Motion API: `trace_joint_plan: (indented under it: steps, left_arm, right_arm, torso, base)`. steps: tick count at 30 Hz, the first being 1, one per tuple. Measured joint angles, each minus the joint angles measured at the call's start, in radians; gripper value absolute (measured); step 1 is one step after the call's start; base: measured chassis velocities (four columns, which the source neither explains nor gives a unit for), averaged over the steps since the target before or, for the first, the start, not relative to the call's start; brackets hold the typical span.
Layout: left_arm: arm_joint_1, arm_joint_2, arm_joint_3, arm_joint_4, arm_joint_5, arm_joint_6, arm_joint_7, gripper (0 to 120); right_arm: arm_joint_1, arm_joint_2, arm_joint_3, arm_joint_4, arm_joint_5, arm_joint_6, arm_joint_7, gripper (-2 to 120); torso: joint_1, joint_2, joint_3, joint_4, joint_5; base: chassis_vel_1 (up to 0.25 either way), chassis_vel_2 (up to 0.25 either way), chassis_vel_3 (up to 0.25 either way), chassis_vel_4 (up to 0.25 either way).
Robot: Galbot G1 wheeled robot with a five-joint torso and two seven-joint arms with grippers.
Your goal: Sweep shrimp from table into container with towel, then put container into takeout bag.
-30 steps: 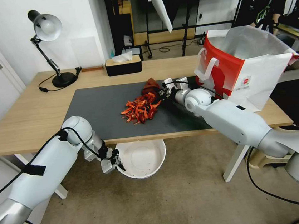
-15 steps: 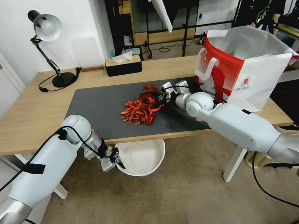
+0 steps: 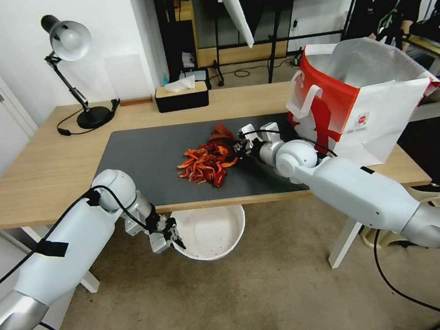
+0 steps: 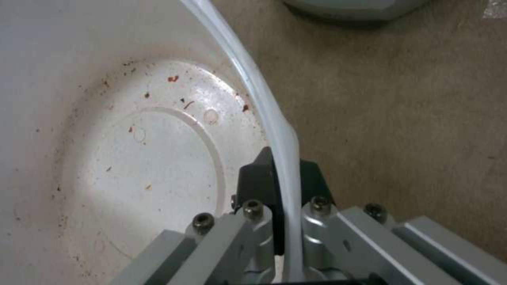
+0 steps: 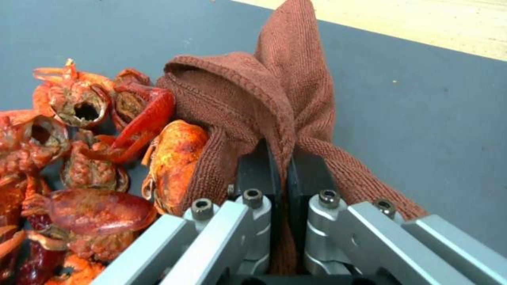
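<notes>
**Open mat on the left, crowded on the right**

The left part of the grey mat (image 3: 140, 163) is bare, from the shrimp (image 3: 206, 162) out to its edge. Right of the heap the towel (image 3: 220, 131) touches the shrimp, and the right gripper (image 3: 240, 145), clamped on that towel, lies low across the mat with its arm behind it. The bag (image 3: 360, 96) walls off the right end of the table (image 3: 36, 175). At the far edge stand 1 lamp (image 3: 74, 70) and 1 tissue box (image 3: 181, 96), with open wood between. Below the near edge, the bowl (image 3: 209, 235), pinched at the rim by the left gripper (image 3: 171, 240), sits under the heap
</notes>
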Motion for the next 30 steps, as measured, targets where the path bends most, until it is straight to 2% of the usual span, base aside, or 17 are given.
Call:
trace_joint_plan:
  steps: [8,30]
  left_arm:
    - [0.001,0.011,0.003,-0.005,-0.004,0.000,0.000,0]
    - [0.005,0.007,-0.001,-0.012,-0.005,0.000,0.000,0]
  right_arm:
    - [-0.035,-0.023,0.012,0.061,0.011,-0.009,0.021,1]
    - [-0.100,-0.075,0.024,0.200,0.050,-0.045,0.080,1]
  torso:
    - [0.000,0.000,0.000,0.0002,-0.0001]
    - [0.000,0.000,0.000,0.0001,0.0000]
  base:
    - [0.000,0.000,0.000,0.000]
    - [0.000,0.000,0.000,0.000]
